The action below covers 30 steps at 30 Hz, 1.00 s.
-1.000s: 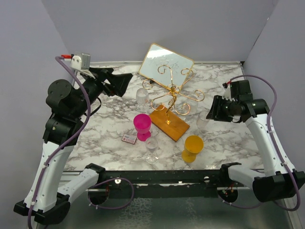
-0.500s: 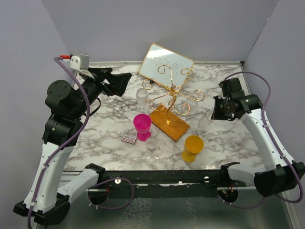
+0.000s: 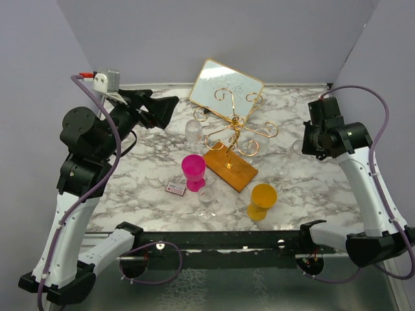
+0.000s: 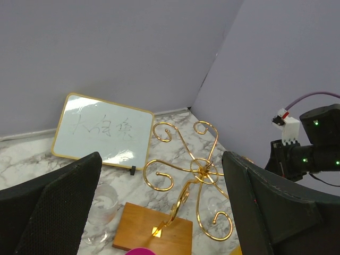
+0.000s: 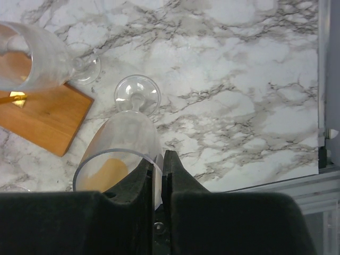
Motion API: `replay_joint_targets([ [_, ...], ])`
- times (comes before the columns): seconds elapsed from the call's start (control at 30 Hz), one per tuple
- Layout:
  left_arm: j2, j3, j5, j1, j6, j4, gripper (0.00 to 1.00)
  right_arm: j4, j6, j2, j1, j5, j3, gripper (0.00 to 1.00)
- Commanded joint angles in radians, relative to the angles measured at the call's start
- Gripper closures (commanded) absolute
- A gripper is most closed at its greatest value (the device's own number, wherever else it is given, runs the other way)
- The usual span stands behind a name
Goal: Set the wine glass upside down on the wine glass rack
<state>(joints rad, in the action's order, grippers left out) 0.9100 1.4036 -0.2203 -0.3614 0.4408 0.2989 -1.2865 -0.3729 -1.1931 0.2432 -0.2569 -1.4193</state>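
Note:
In the right wrist view, my right gripper point(image 5: 158, 159) is shut on the rim of a clear wine glass point(image 5: 130, 133), one finger inside the bowl and one outside. The glass points away from the camera, its round foot point(image 5: 137, 93) farthest off, above the marble. The wine glass rack point(image 3: 235, 129) stands mid-table, gold scrolled wire on an orange-brown wooden base point(image 3: 230, 167). From above, the right gripper point(image 3: 310, 141) is well right of the rack. My left gripper point(image 3: 162, 109) hangs open and empty at the back left, with the rack point(image 4: 204, 170) seen between its fingers point(image 4: 58, 212).
A gold-framed board point(image 3: 227, 81) leans behind the rack. A pink cup point(image 3: 193, 170), a yellow cup point(image 3: 262, 197) and a small card point(image 3: 175, 188) are near the front. Clear glasses point(image 3: 194, 129) stand at the front point(image 3: 207, 202), left of the rack and beside the base point(image 5: 32, 53).
The right gripper has closed on the glass rim and moved right and up, taking the glass off its spot right of the rack. The left arm has barely moved.

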Motion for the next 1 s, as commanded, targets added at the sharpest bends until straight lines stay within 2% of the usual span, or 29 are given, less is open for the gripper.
replay_joint_targets([
  [0.0,0.014,0.046,-0.018,-0.003,0.032,-0.023,0.01,-0.018,-0.058,0.025,0.006,-0.163,-0.081,0.99],
  [0.2,0.047,0.063,-0.071,-0.003,0.083,-0.043,0.01,0.114,-0.093,0.072,0.005,-0.188,-0.148,0.99],
  [0.43,0.107,0.109,-0.129,-0.004,0.162,-0.057,0.01,0.429,-0.103,0.163,0.005,-0.111,-0.116,0.99],
  [0.7,0.202,0.078,-0.274,-0.004,0.459,-0.207,0.03,0.739,-0.177,0.229,0.005,0.023,-0.034,0.99],
  [0.83,0.269,0.097,-0.266,-0.047,0.54,-0.254,0.04,0.858,-0.234,0.234,0.005,0.107,0.01,0.99],
  [0.97,0.345,0.13,-0.208,-0.145,0.593,-0.346,0.04,0.982,-0.282,0.231,0.005,0.179,0.056,0.99],
])
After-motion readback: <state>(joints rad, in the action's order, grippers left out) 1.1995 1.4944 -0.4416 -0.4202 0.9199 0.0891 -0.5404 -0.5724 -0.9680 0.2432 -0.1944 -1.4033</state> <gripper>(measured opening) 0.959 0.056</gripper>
